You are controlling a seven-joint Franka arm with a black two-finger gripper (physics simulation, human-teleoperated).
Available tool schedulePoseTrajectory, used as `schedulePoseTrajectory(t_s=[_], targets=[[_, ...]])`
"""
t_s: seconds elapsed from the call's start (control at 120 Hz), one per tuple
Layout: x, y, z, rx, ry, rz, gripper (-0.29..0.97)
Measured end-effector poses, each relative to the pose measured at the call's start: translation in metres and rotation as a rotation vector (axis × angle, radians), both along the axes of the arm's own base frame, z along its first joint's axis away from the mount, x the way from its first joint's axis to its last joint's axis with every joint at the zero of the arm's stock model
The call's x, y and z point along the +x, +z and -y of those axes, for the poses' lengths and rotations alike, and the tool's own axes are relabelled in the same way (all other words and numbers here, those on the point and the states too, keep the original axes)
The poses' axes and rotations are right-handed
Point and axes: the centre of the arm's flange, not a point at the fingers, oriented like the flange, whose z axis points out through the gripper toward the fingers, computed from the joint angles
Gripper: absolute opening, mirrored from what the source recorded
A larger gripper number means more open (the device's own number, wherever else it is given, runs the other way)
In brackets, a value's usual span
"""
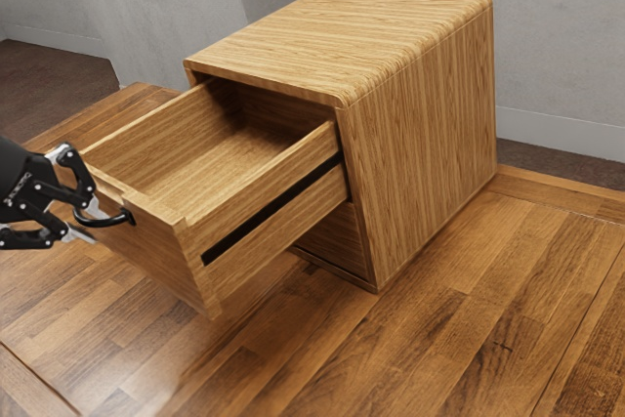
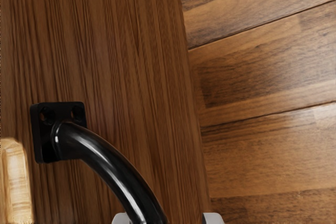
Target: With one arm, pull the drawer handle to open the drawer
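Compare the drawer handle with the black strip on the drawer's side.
The handle is a curved glossy bar standing off the drawer front; the strip is straight and flat. The handle is short; the strip runs most of the side's length. Both are black.

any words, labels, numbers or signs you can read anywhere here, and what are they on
None I can read, only small light lettering on the gripper's black body. The cabinet, its open drawer, the black handle and the floor carry no writing, only wood grain and plain black parts.
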Motion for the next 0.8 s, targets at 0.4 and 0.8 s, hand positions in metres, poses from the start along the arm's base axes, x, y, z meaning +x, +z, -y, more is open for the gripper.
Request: schedulePoseTrajectory(t_s=[0.4, 0.8], targets=[[0.083, 0.088, -0.037, 0.053, 0.087, -0.11, 0.22], [0.158, 0.09, 0.005, 0.106, 0.265, -0.388, 0.59]])
